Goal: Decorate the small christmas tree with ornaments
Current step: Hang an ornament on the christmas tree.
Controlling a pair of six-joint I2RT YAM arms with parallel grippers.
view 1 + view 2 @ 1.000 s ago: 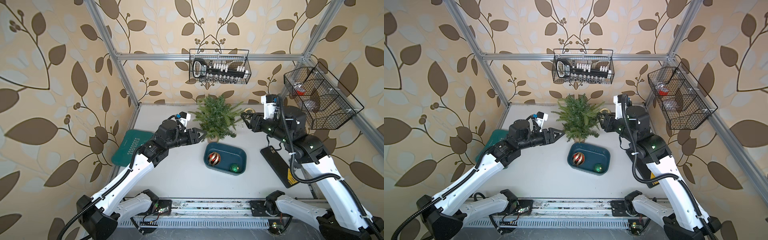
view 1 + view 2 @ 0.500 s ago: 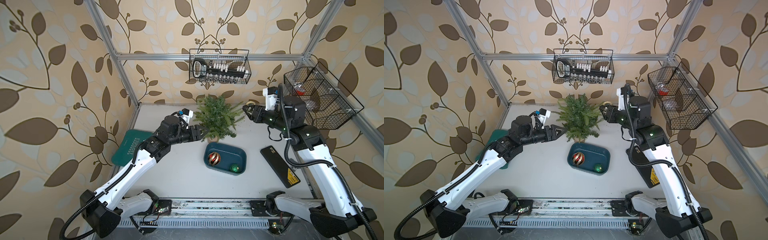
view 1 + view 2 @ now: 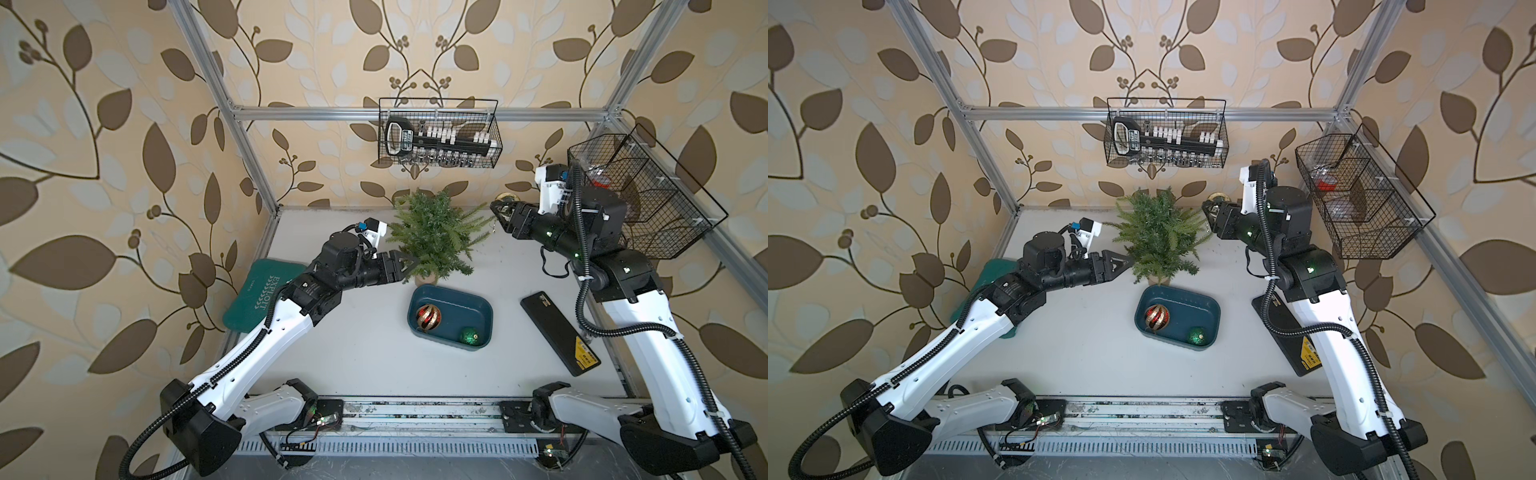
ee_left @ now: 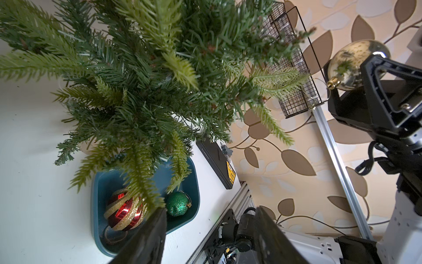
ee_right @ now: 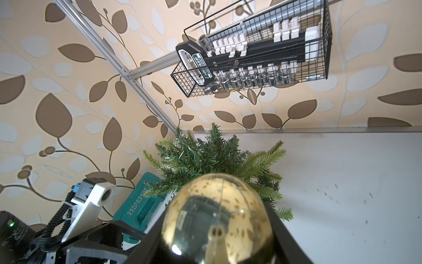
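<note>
The small christmas tree (image 3: 436, 232) (image 3: 1158, 237) stands at the back middle, bare of ornaments. My right gripper (image 3: 500, 212) (image 3: 1212, 208) (image 5: 217, 228) is shut on the shiny gold ornament (image 5: 219, 217) (image 4: 351, 61), held just right of the tree's upper branches. My left gripper (image 3: 409, 264) (image 3: 1125, 262) (image 4: 210, 219) is open and empty at the tree's lower left side, with a branch tip brushing one finger (image 4: 157, 228). The red, gold-striped ornament (image 3: 429, 318) (image 4: 124, 210) and the green glitter ornament (image 3: 469, 336) (image 4: 178, 203) lie in the teal tray (image 3: 457, 297) in front of the tree.
A green case (image 3: 262, 299) lies at the table's left edge. A black flat device (image 3: 559, 332) lies at the right. A wire basket of sockets (image 3: 438, 133) hangs on the back wall. Another wire basket (image 3: 644, 191) hangs on the right wall, close behind my right arm.
My right arm has risen and drawn toward the back wall, carrying the gold ornament up beside the tree's upper right. My left gripper has edged closer to the tree.
</note>
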